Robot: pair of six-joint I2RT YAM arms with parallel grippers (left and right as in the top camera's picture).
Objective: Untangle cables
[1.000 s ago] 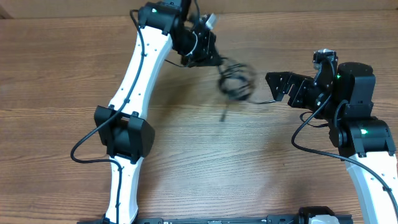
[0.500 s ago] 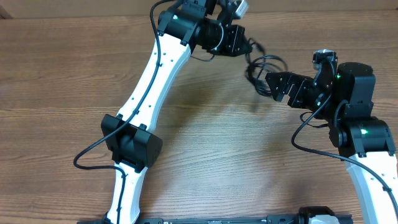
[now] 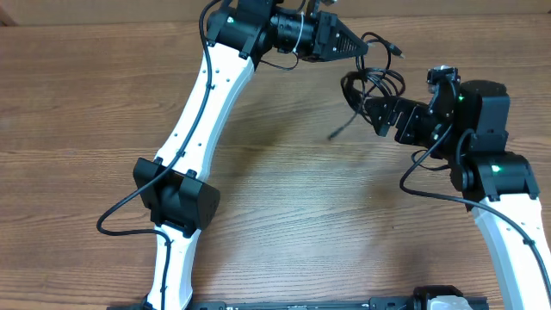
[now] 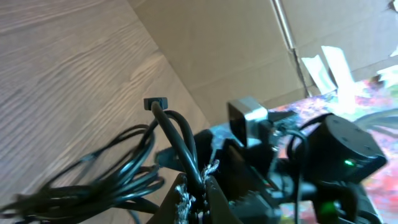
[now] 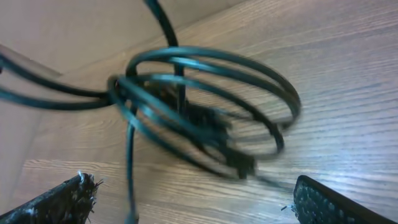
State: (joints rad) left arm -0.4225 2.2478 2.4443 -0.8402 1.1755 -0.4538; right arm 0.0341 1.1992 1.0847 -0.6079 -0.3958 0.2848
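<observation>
Above the far right part of the brown wood-grain table (image 3: 86, 95), the left gripper (image 3: 351, 45) holds the tangle of thin black cables (image 3: 372, 82) off the surface. Its jaws are clamped together on a couple of strands just below a small black plug end (image 4: 155, 103) that sticks up past them. A second ago this gripper hung nearer the table's middle with the coil dangling under it. Since then the white left arm (image 3: 202, 112) has swung rightward and toward the far edge, carrying the bundle along. The loops now hang directly in front of the right gripper (image 3: 374, 114), whose jaws stand wide apart and grip nothing. Its wrist view shows the blurred rings of cord suspended between its two black padded fingers (image 5: 65, 200), clear of the wood. One loose end (image 3: 338, 133) trails down to the left of the coil. The right arm (image 3: 504, 232) has hardly shifted. The bundle looks presented for a second hold: the right jaws would likely need to close on a single loop so the two arms can draw the cords apart. The blur suggests the coil is swinging, so catching only one strand cleanly is uncertain.
</observation>
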